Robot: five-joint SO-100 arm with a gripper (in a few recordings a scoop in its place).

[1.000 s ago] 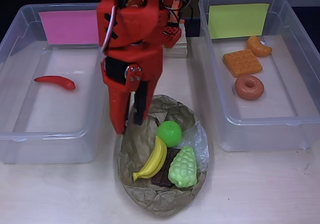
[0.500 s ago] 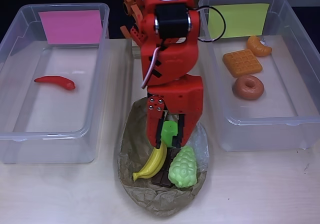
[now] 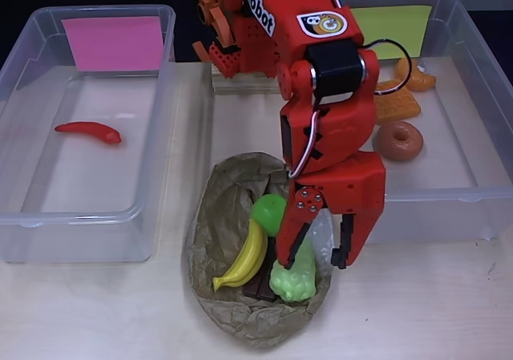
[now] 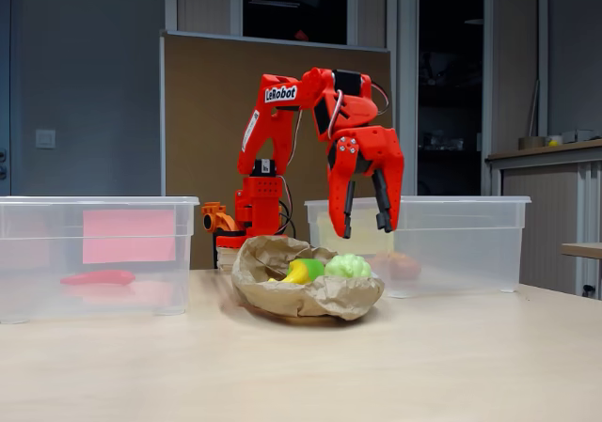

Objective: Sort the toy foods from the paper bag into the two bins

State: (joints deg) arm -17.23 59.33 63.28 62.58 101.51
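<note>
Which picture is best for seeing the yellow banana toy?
The overhead view: the banana shows its whole curved length lying in the paper bag beside the green apple. In the fixed view, the bag's crumpled rim hides most of it, leaving just a small yellow bit.

Red arm arched forward — gripper [image 4: 365,217] pointing down, fingers spread, empty.

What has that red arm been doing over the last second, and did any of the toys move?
The arm swung across the paper bag from the picture's left to its right in the overhead view, and the gripper now hangs open above the green grapes, jaws spread. It has grasped nothing. The banana, green apple, chili and donut lie where they were.
</note>
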